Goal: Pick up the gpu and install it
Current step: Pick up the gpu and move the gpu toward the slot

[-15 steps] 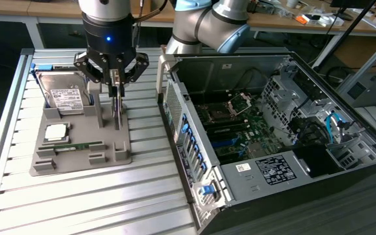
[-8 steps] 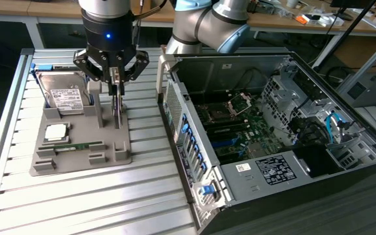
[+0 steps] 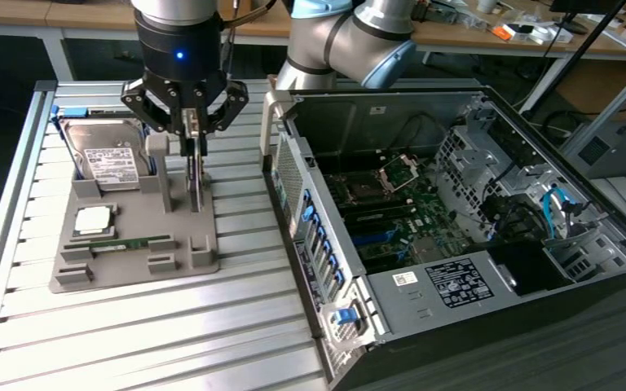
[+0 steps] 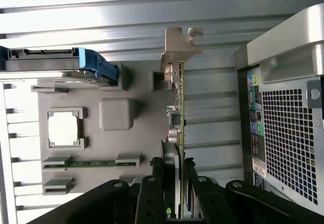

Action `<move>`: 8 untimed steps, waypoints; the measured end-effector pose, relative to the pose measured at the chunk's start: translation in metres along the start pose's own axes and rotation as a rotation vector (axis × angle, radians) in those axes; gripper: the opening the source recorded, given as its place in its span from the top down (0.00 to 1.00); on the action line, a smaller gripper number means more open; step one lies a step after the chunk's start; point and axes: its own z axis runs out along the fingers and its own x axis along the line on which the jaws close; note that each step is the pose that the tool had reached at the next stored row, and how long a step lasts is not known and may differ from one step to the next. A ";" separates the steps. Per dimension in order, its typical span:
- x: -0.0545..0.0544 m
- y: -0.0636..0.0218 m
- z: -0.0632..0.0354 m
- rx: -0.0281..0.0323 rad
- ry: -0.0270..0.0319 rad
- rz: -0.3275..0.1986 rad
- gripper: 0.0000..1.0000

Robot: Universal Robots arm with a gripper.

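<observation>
the black clawed gripper [image 3: 191, 134] pinches the thin dark silver-edged gpu card [image 3: 196, 183], held on edge above the grey plastic tray [image 3: 117, 265]. grasp looks done; carrying it over and seating it in the open black computer case [image 3: 400, 114] remain.

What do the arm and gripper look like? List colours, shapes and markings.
The arm is a silver-grey tube with rounded joints and a light blue cap. The gripper is black: a glossy cylindrical body carrying a small blue light, then angular linked fingers with round pivot bolts.

The slatted table [image 3: 160, 326] bears a grey tray [image 3: 128, 262] and a computer case [image 3: 319, 252].
</observation>
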 end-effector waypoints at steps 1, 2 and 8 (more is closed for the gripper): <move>0.000 0.0000 -0.0007 -0.0001 0.0000 0.000 0.73; 0.000 0.0000 -0.0012 0.0000 0.0000 0.000 0.73; 0.000 0.0002 -0.0049 -0.0001 0.0000 0.000 0.73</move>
